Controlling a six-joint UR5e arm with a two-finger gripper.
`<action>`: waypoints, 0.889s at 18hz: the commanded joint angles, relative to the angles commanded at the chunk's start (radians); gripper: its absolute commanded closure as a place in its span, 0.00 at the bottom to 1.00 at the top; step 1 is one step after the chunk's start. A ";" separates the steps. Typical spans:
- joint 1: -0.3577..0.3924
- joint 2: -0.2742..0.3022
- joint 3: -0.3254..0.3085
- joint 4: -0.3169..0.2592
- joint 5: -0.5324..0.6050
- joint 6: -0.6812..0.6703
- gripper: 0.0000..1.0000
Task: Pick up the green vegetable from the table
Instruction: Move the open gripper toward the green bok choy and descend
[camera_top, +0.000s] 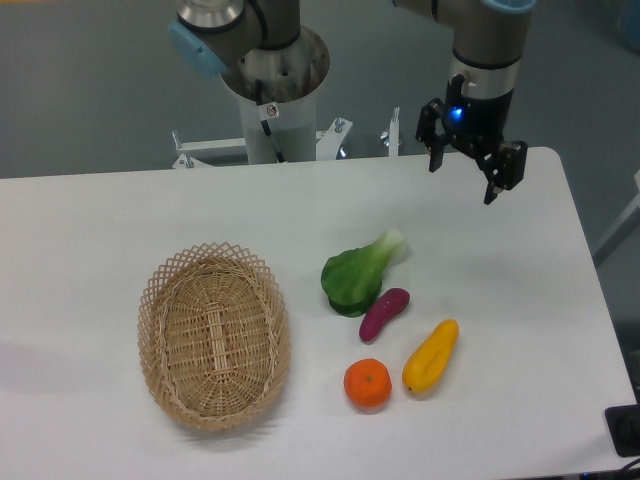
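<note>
**Approach not yet begun: gripper high, bok choy untouched**

The gripper (464, 172) hangs above the far right part of the table (520, 290), its two fingers spread apart and holding nothing. The green vegetable (358, 275), a bok-choy toy, lies on the tabletop well apart from it, toward seven o'clock from the gripper, with its pale stalk pointing to about one o'clock. A purple eggplant (384, 313) lies just beside the leaf at four o'clock; an orange (367, 384) and a yellow fruit (431, 356) sit nearer the front, a wicker basket (214, 334) off at nine o'clock. The step in hand looks like the reach. Next, the gripper needs to travel over the vegetable, line its fingers across the body, and descend clear of the eggplant.
</note>
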 joint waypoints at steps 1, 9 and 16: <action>0.000 0.000 -0.005 0.002 -0.002 0.002 0.00; -0.002 0.006 -0.041 0.006 0.003 0.003 0.00; -0.003 0.046 -0.123 0.011 0.008 0.006 0.00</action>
